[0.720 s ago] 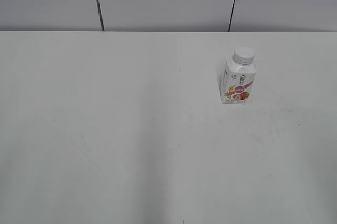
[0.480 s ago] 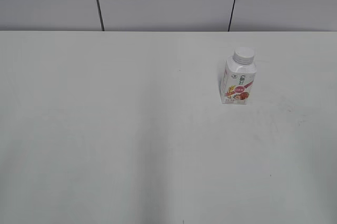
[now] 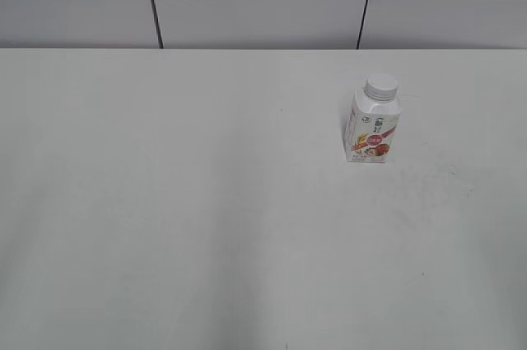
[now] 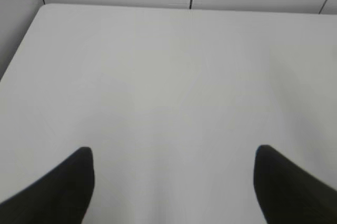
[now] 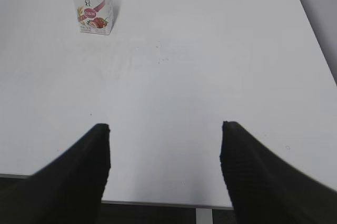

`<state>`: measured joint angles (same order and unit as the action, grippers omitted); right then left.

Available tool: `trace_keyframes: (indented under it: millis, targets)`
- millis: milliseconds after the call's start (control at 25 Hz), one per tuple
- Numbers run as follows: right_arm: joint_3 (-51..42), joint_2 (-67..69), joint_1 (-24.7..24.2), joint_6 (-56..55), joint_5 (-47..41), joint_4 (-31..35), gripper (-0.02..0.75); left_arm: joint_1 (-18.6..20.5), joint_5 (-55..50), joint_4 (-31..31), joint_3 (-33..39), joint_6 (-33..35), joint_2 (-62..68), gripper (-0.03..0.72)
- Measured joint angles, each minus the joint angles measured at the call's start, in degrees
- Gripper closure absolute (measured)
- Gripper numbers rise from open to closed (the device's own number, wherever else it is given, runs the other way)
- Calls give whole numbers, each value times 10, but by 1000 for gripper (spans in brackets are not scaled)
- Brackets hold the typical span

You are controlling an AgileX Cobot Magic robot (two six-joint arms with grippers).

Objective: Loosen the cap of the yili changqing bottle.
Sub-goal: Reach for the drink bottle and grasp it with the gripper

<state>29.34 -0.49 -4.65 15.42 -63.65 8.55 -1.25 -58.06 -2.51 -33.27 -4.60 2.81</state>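
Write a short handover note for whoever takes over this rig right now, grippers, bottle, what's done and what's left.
Left gripper: open, empty, over bare table.
Right gripper: open, empty, near the table's front edge, well short of the bottle.
Yili changqing bottle: upright on the right side of the table, cap on, nothing touching it.
Done: nothing yet.
Left: steady the bottle, grip the cap, twist it loose.
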Motion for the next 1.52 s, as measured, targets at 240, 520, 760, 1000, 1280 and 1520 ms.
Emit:
trace_keyframes:
  millis: [240,520,760,1000,1280,1520]
  targets:
    - [0,0,0,0,0,0,216,0,136,21,-60,32,142,123]
    - [0,0,0,0,0,0,216,0,346,133,-65,146,363,123]
    - [0,0,0,0,0,0,216,-1,478,218,-65,239,550,123]
    - [0,0,0,0,0,0,216,-57,629,234,-65,247,685,123]
    - [0,0,0,0,0,0,216,-134,750,218,-65,221,782,123]
    - [0,0,0,0,0,0,216,-137,825,6,-66,24,825,123]
